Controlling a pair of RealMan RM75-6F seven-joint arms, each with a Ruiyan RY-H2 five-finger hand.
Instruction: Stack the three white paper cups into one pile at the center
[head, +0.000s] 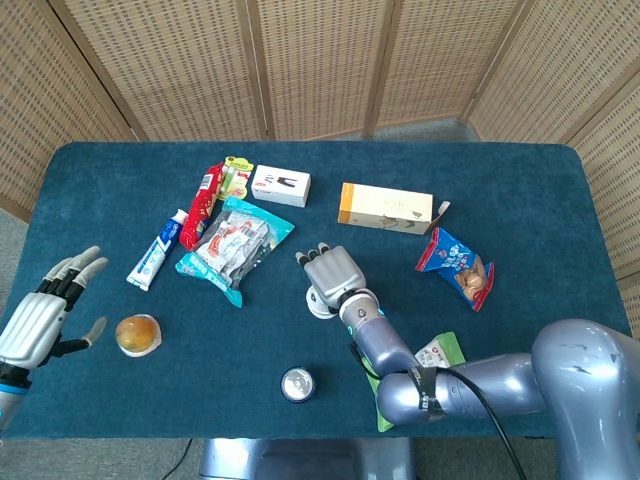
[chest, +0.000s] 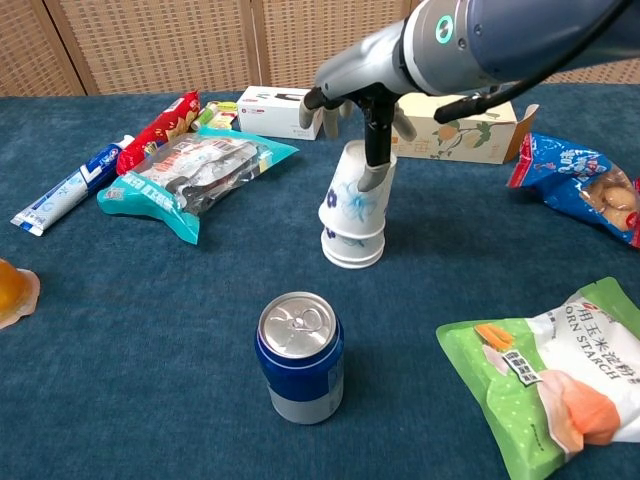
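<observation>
**Inspector:** Your right hand (chest: 362, 98) sits over the cup stack (chest: 353, 212) at mid-table. 1 finger reaches down the upper cup's side and touches it; the other fingers spread above. I cannot tell whether it grips the cup.

**Operator:** And the stack itself?

**Inspector:** The cups are upside down and nested, with blue flower prints. The top one leans right on the lower ones. I cannot tell the count from here.

**Operator:** Room around it?

**Inspector:** You have open blue cloth on all sides. The blue can (chest: 300, 356) stands near, toward the front edge. The green pouch (chest: 555, 375) lies front right, printed "CORN STARCH" in part. The long carton (head: 386, 207) lies behind the stack; the teal packet (chest: 196, 171) is to the left.

**Operator:** My left hand?

**Inspector:** Your left hand (head: 40, 314) hangs at the table's left edge, fingers apart, holding nothing. The orange jelly cup (head: 138, 334) sits just beside it. The toothpaste tube (head: 159, 250) lies further back; its writing is too small to read.
</observation>
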